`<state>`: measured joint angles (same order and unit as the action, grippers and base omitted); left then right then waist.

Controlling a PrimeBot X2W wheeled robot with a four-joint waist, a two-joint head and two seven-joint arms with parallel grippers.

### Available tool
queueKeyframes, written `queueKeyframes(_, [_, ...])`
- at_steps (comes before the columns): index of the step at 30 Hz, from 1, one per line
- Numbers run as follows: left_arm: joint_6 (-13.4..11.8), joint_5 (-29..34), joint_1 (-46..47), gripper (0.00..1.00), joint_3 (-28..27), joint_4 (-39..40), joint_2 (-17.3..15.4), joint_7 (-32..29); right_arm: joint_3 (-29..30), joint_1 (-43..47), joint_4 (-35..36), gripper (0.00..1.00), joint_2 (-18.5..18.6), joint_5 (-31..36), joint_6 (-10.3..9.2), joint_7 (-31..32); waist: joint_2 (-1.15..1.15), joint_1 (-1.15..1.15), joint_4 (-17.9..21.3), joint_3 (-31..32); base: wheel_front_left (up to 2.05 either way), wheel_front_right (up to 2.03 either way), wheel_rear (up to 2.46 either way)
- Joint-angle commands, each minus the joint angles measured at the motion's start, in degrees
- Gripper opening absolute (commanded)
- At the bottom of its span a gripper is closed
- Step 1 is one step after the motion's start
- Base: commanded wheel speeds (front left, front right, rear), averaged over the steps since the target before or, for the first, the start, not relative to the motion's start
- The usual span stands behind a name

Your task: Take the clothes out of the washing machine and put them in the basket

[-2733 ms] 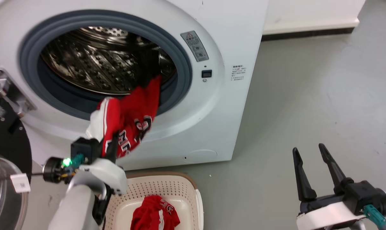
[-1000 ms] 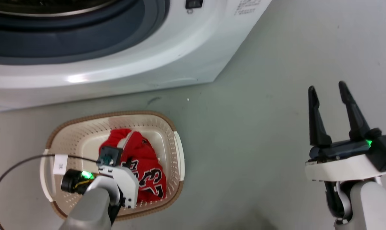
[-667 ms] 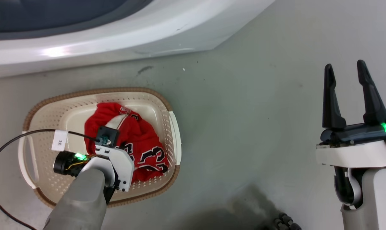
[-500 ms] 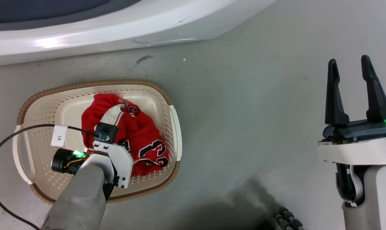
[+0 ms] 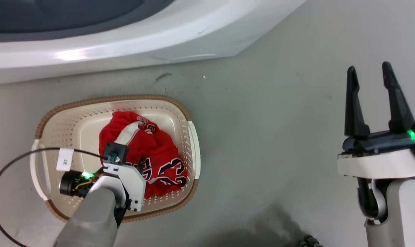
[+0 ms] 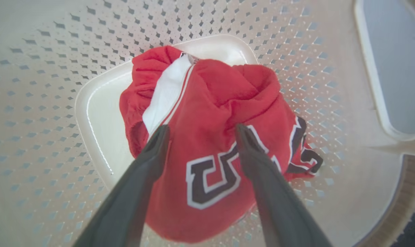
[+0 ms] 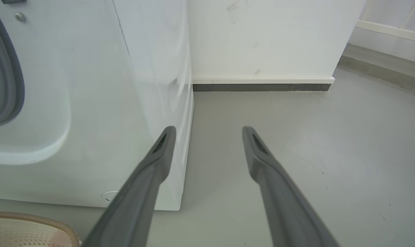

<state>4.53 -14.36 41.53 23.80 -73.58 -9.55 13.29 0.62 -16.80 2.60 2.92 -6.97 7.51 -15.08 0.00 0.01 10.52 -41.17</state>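
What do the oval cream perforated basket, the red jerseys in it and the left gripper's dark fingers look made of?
Oval cream basket: moulded plastic, satin sheen, regular punched holes; brown rim looks woven, probably moulded too.
Red jerseys: thin matte fabric, soft folds.
Left gripper's fingers: dark matte plastic or rubber; cannot tell which.

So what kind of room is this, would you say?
Probably a laundry or utility room: a white front-loading washing machine on a bare grey floor, a cream laundry basket holding red jerseys before it, and a plain white wall beside.
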Motion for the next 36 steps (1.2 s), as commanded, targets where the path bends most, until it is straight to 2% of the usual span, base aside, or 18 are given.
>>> queueKeyframes(1, [0.0, -0.3, -1.3, 1.0, -0.1, 0.4, 0.3, 1.0, -0.2, 1.3, -0.3, 1.0, -0.1, 0.5, -0.05, -0.1, 0.0, -0.01, -0.6, 2.8, 0.0, 0.0, 0.0])
queueKeyframes(5, [-0.7, -0.7, -4.3, 1.0, -0.5, 2.3, 0.2, 1.9, -0.6, 3.0, -1.0, 1.0, -0.1, 1.0, -0.05, -0.1, 0.0, -0.01, -1.4, 6.9, 0.0, 0.0, 0.0])
queueKeyframes(17, [-4.2, -0.1, -18.4, 1.0, -7.2, 24.5, -1.0, 1.9, -1.4, 8.7, -2.8, 1.0, -0.1, 2.4, -0.04, -0.1, 0.0, -0.01, -3.9, 19.0, 0.0, 0.0, 0.0])
queueKeyframes(19, [-4.5, 0.3, -19.6, 1.0, -7.8, 26.2, -0.8, 1.9, -1.5, 9.1, -2.9, 1.0, -0.1, 2.5, -0.04, -0.1, 0.0, -0.01, -4.1, 19.9, 0.0, 0.0, 0.0])
queueKeyframes(36, [-6.0, 6.7, -36.0, 1.0, -21.1, 51.7, 4.8, 1.9, -1.0, 16.3, -4.4, 1.0, -0.1, 3.6, -0.04, -0.1, 0.0, -0.01, -7.4, 32.2, 0.0, 0.0, 0.0])
